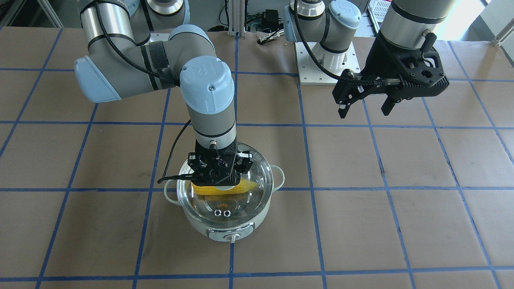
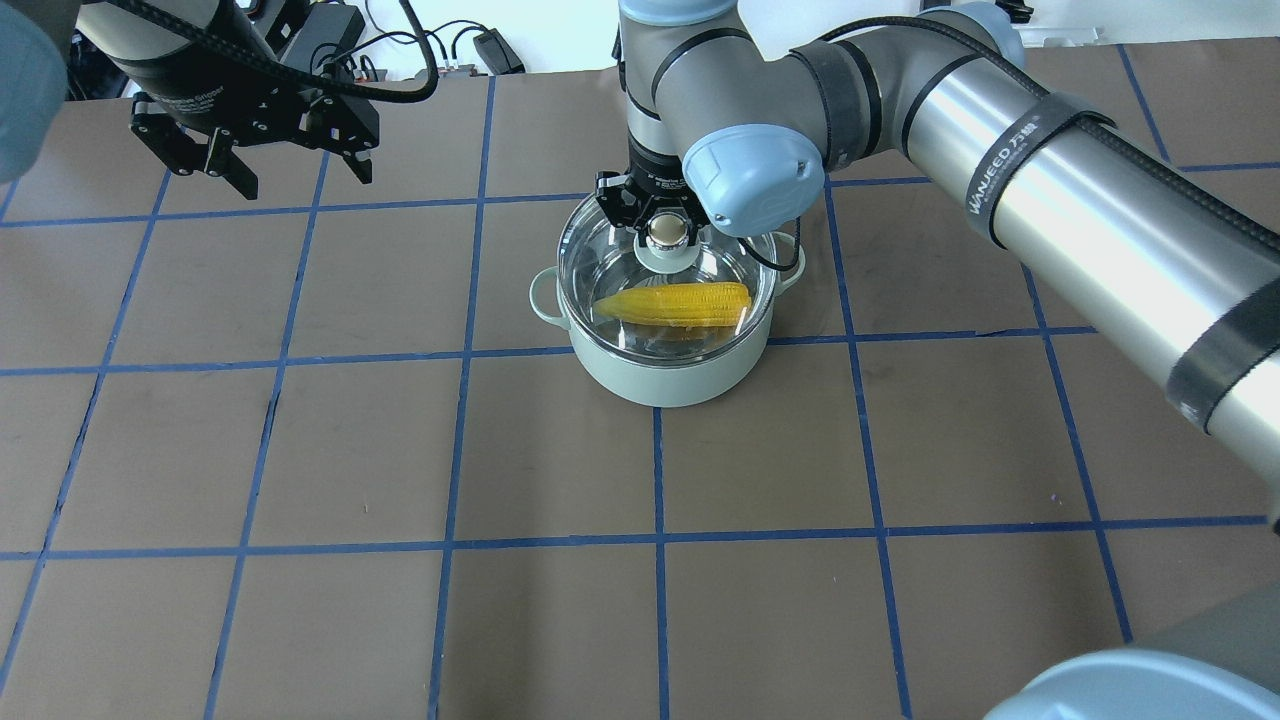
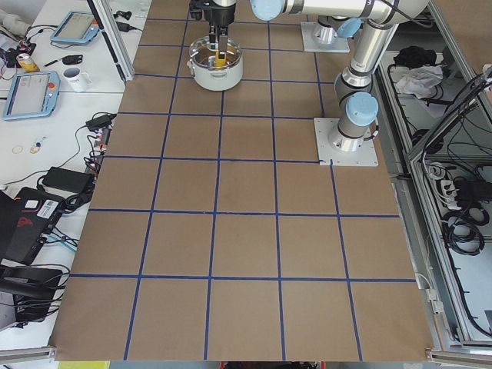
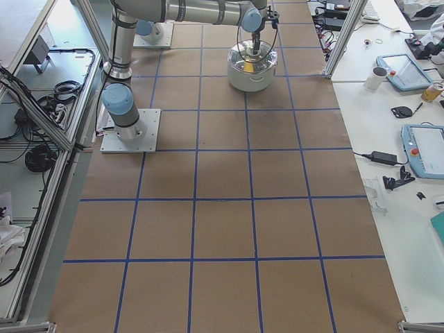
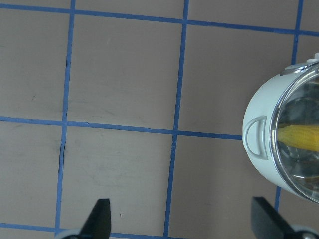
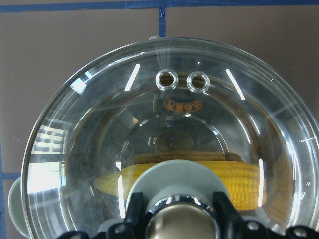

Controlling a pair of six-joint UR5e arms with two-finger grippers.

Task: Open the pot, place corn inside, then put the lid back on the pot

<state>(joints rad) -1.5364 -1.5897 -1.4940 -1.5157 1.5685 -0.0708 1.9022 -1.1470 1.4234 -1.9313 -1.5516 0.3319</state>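
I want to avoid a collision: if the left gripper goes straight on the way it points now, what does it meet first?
Probably the bare brown paper of the table. The left gripper points down, open, and the pot lies off to one side of that line.

Table [image 1: 361, 224]: flat top under a brown paper cover, ruled into large squares by blue tape lines [image 2: 455, 450]. The cover is lightly scuffed. One short dark mark [image 2: 272, 412] sits against a tape line on the robot's left half.

Pot [image 2: 660, 378]: pale mint green, upright, resting directly on the cover over a crossing of two tape lines. It stands well out from the robot's edge, with its front knob turned toward the operators' side.

Two pale square mounting plates lie flat at the robot's edge, well apart. Left arm's plate [image 3: 327, 157] and right arm's plate [image 4: 149, 142] each carry an arm base.
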